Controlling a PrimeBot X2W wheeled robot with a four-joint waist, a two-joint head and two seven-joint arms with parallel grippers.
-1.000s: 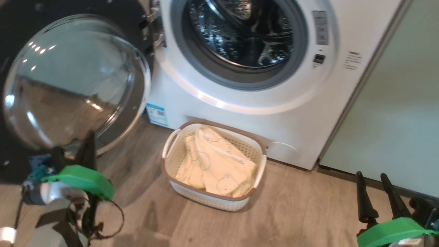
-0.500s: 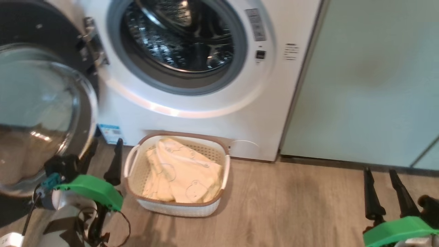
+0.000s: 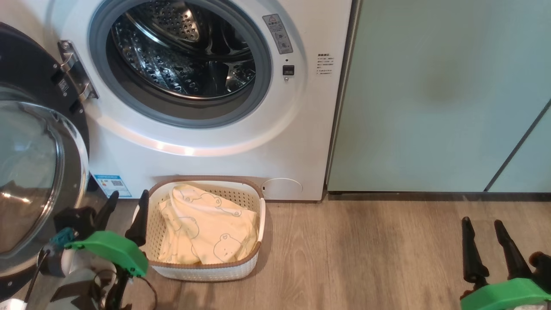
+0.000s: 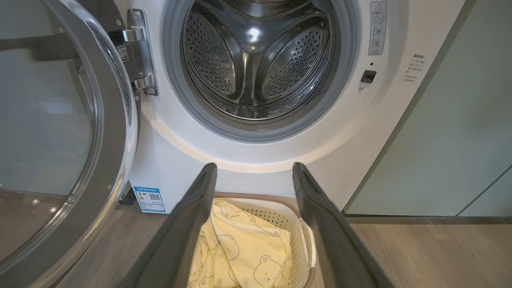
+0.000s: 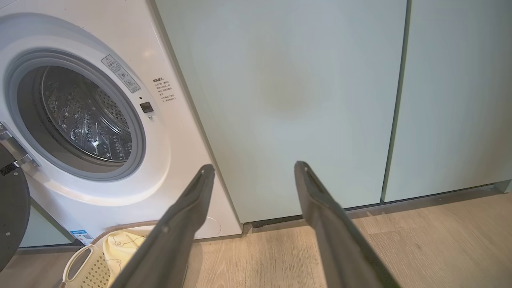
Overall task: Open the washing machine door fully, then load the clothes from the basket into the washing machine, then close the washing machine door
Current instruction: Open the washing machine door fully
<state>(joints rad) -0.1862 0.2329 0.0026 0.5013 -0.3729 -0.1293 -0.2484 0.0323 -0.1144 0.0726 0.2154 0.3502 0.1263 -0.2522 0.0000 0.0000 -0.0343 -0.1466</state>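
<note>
The washing machine [image 3: 206, 150] stands with its steel drum [image 3: 181, 47] exposed. Its black door [image 3: 30, 172], with the glass bowl, is swung wide open to the left. The cream basket [image 3: 202, 271] sits on the floor against the washer's front, holding the pale yellow bear-print clothes [image 3: 206, 224]. My left gripper [image 3: 129, 193] is open beside the basket's left end, holding nothing. In the left wrist view it [image 4: 254, 166] points at the washer over the clothes [image 4: 240, 248]. My right gripper [image 3: 481, 221] is open and empty, far right, facing the cabinets.
Pale green cabinet doors [image 3: 430, 94] fill the wall right of the washer. Wood floor [image 3: 366, 249] stretches between the basket and my right gripper. The open door [image 4: 48, 132] takes up the space left of the basket. A blue sticker [image 3: 112, 184] marks the washer's lower left corner.
The head camera has swung, so the washer and basket sit further left and squarer in view. My left gripper has come away from the door's lower rim to the basket's left end.
</note>
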